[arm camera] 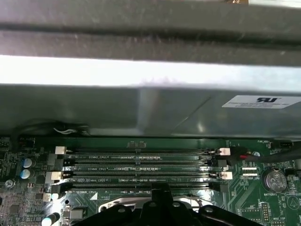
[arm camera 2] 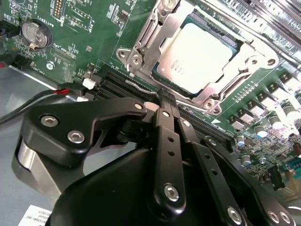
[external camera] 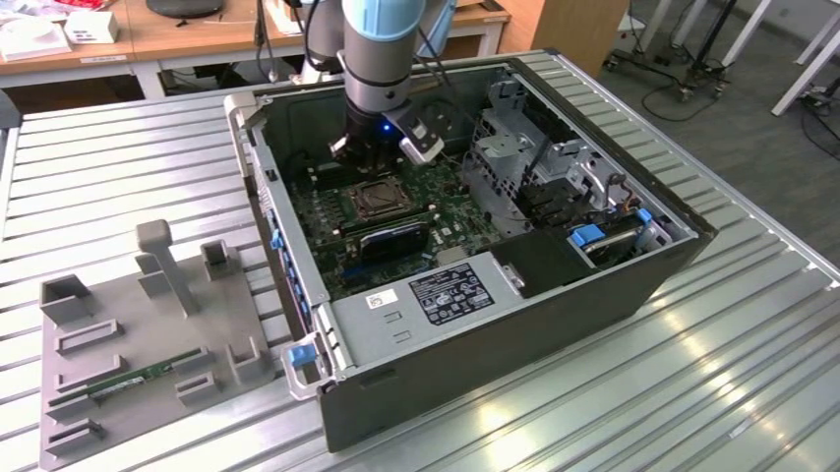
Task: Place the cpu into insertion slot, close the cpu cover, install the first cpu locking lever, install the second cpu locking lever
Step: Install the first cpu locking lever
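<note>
CPU (arm camera 2: 195, 52) sits flat in the socket on the green motherboard (arm camera 2: 80, 28), its pale metal top showing through the square opening of the cpu cover (arm camera 2: 146, 35), which lies down around it in the second wrist view. In the exterior view the socket lies inside the open computer case (external camera: 525, 324), just below the arm's pincer (external camera: 374, 147).

The pincer's (arm camera 2: 165, 100) black fingers are pressed together with nothing between them, their tip just beside the socket's edge, over the memory slots (arm camera: 141, 167).

The risk, as it seems, lies in how crowded that spot is. A tip that comes down slightly off could scrape the slots or the small parts near the socket rather than catch a thin lever. Pressing on the cover's frame unevenly might also shift it over the chip. A red and black wire (arm camera 2: 70, 90) runs close by and could snag.

The case rests on a ribbed metal counter (external camera: 118, 167), next to a grey fixture tray (external camera: 145, 344) holding a memory stick (external camera: 138, 379). Behind are wooden desks (external camera: 171, 34), and grey carpet with wheeled stands at the exterior view's right.
</note>
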Controlling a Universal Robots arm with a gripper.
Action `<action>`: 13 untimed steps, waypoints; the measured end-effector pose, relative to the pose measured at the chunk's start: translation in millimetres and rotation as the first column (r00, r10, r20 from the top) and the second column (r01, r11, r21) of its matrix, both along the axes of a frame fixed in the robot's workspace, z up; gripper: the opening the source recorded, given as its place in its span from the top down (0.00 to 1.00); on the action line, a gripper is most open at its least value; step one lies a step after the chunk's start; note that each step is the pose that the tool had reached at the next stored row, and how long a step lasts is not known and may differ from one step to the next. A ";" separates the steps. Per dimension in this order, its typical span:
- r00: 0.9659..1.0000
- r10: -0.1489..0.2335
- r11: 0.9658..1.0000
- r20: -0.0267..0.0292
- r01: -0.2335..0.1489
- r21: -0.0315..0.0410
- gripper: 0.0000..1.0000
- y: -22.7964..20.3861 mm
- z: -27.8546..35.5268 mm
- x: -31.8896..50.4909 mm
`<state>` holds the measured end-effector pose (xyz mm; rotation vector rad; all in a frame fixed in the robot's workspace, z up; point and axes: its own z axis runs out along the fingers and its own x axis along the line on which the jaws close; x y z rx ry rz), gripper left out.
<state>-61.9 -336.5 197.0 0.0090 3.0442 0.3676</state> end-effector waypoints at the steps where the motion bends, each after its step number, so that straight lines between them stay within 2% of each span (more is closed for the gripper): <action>1: 1.000 0.000 1.000 0.000 0.000 -0.003 0.89 0.0 -0.5 0.0; 9: 1.000 0.000 1.000 0.000 0.000 -0.028 0.89 0.2 -4.6 0.4; 13: 1.000 0.001 0.999 -0.003 -0.001 -0.038 0.89 0.6 -6.3 0.3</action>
